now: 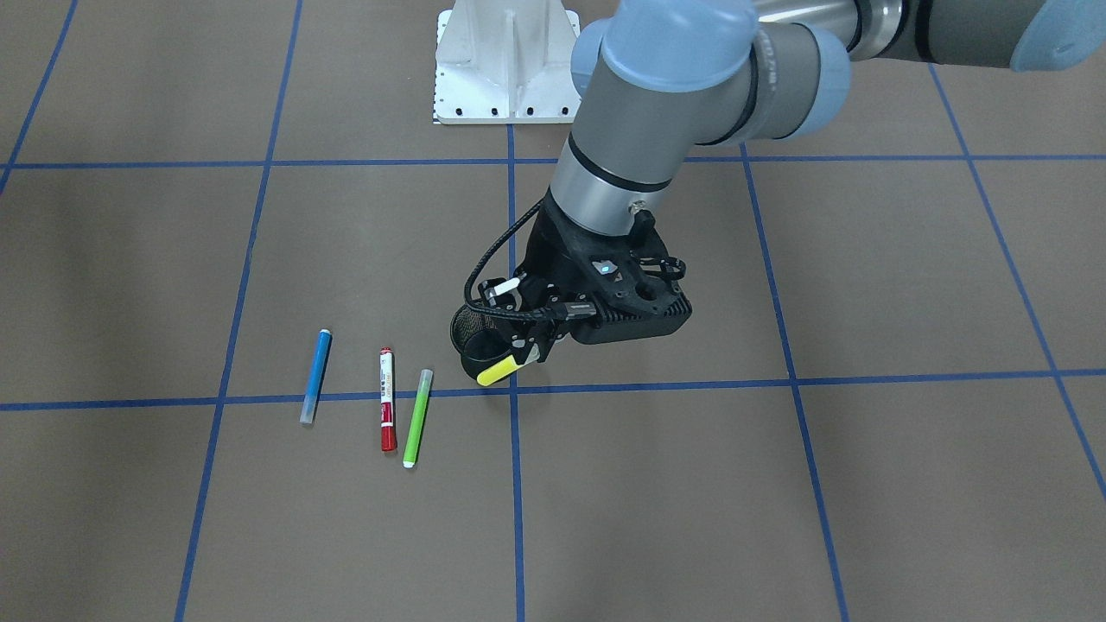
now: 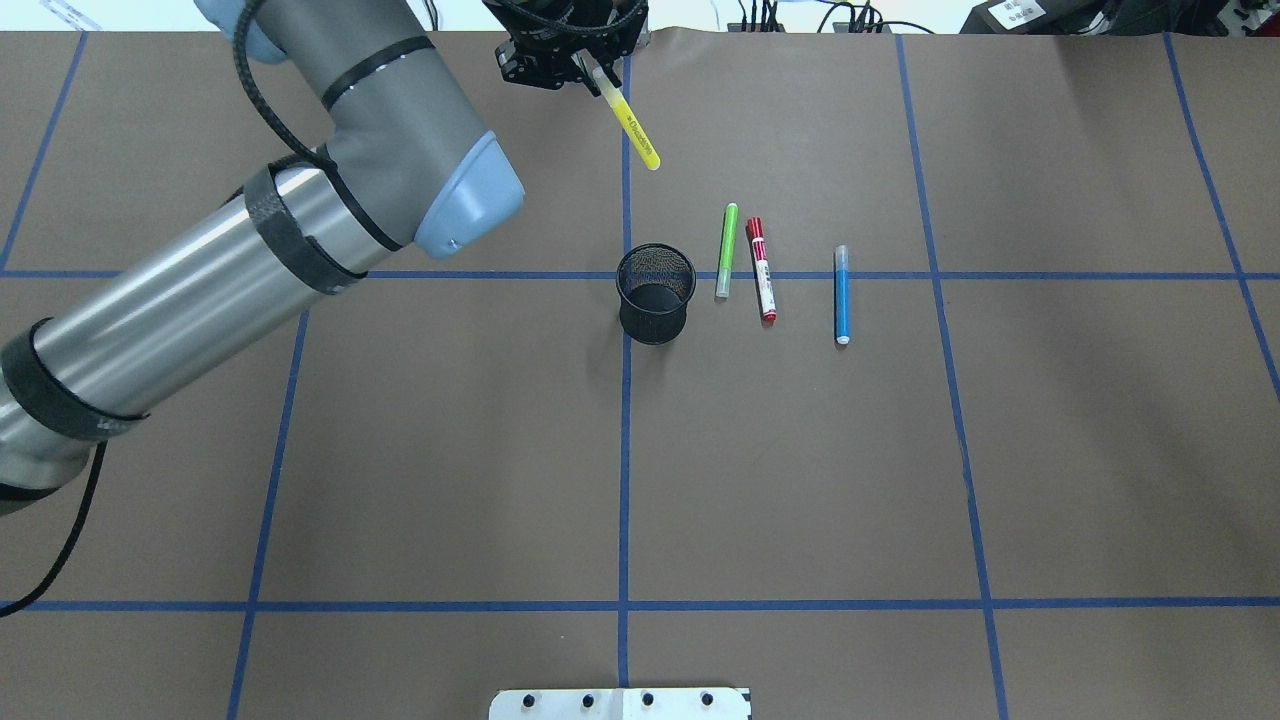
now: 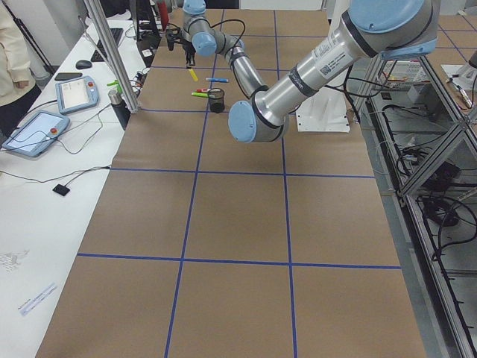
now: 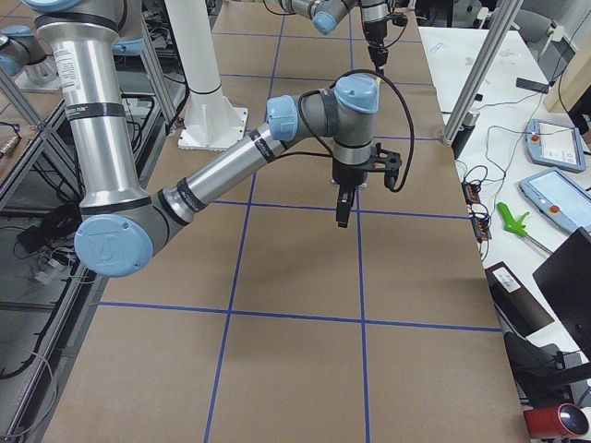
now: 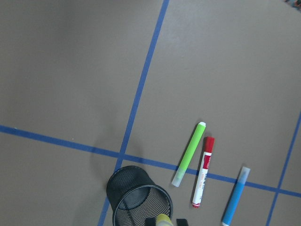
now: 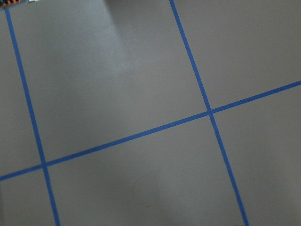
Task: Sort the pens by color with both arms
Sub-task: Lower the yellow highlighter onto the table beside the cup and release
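The left claw (image 1: pixel 527 347) is clamped on one end of the yellow pen (image 1: pixel 502 371), and the pen sticks out of it at a slant, up in the air and off the table (image 2: pixel 400 450). From the wrist camera the pen's tip shows right over the open mouth of the black mesh cup (image 2: pixel 655 295), which stands upright where two blue tape lines (image 2: pixel 625 450) cross. The left arm (image 2: pixel 200 290) reaches a long way out across the table to get there. Just beside the cup, on the robot's right, three pens lie flat and roughly parallel. The green pen (image 2: pixel 727 250) is nearest the cup. The white pen with red ends (image 2: pixel 761 268) is close alongside the green one, and I can't tell whether they touch. The blue pen (image 2: pixel 842 295) lies a bit further out, clearly apart from the other two. All three lie across the same tape line. The right arm (image 4: pixel 222 171) is well away from all this, further along the table, with the right claw (image 4: pixel 343 214) pointing straight down above the brown surface. I only see it from the side, so I can't tell whether its fingers are apart or together. Its own camera shows only bare table and tape lines.
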Controlling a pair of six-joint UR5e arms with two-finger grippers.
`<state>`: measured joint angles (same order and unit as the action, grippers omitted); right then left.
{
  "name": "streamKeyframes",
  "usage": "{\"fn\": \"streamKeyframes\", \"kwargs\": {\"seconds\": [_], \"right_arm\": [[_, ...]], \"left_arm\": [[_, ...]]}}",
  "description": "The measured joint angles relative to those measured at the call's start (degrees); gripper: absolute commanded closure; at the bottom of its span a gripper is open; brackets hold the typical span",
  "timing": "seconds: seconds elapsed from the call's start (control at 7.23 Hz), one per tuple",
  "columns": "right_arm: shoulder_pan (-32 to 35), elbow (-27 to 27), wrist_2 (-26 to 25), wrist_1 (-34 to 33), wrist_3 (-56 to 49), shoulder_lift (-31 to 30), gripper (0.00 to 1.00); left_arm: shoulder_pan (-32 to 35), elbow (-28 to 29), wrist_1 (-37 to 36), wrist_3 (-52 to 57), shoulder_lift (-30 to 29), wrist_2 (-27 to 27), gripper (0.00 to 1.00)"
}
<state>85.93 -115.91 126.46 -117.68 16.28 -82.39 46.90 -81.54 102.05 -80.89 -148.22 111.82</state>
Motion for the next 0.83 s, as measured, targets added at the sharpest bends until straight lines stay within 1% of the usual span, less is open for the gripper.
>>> {"fn": "streamKeyframes", "kwargs": {"seconds": [0.14,0.28,0.41,0.55,0.69,0.83], "right_arm": [[1.8,3.28,0.01,2.97,-5.25,-1.81,0.02],[3.83,7.68,0.13,7.39,-9.15,-3.21,0.01],[5.09,11.64,0.25,11.09,-10.95,-3.94,0.01],[5.62,14.64,0.91,14.18,-12.04,-4.16,0.01],[6.12,16.37,2.36,16.19,-11.75,-4.04,0.01],[6.81,18.02,3.49,16.89,-9.71,-3.82,0.01]], "left_arm": [[-3.35,0.33,2.18,-0.71,0.3,-7.97,0.96],[-6.94,1.04,4.98,-2.14,0.81,-16.23,0.96],[-10.12,1.82,7.69,-3.42,1.46,-23.44,0.96],[-12.78,2.99,10.29,-4.56,1.94,-29.77,0.96],[-15.02,5.02,13.53,-5.76,2.22,-35.65,0.96],[-16.75,7.54,16.9,-6.37,2.34,-40.32,0.96]]}}
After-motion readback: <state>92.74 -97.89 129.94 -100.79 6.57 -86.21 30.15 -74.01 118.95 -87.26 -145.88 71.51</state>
